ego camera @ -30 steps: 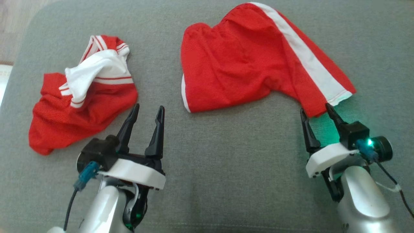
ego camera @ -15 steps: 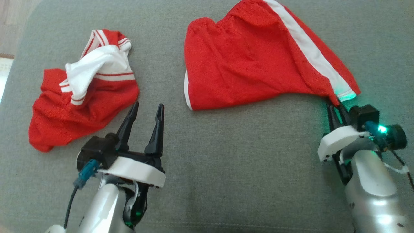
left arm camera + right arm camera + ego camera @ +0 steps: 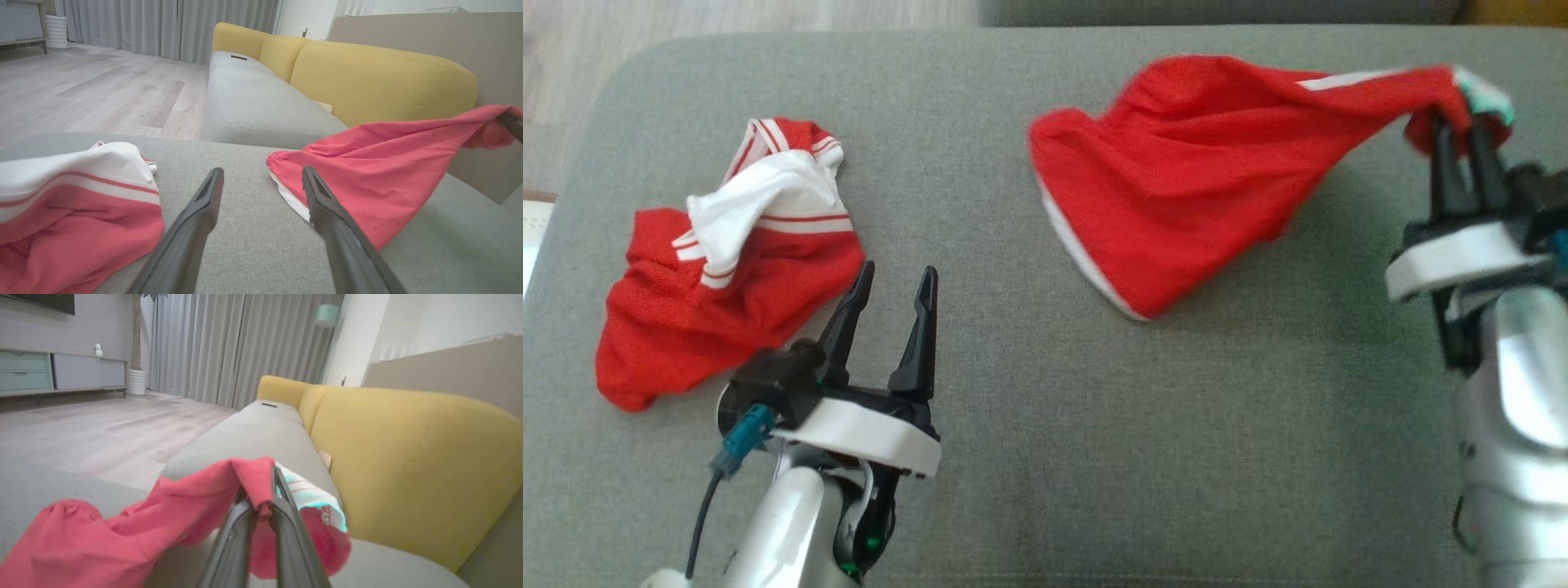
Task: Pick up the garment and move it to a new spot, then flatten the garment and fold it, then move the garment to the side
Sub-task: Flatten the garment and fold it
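Though partly on cushion (image 3: 1054,449), garment (image 3: 1192,180) corner between right jaws.

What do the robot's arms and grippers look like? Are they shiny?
Yes! The left gripper and right gripper each have two long, pointy black fingers on a white base. The forearms are shiny silver. A teal plug with a thin black cable sits by the left one.

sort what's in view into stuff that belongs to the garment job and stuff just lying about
In the job: red shorts, pinched at one end by the shut right gripper; grey cushion under them.
Lying about: crumpled red and white garment; yellow sofa; open left gripper, idle.
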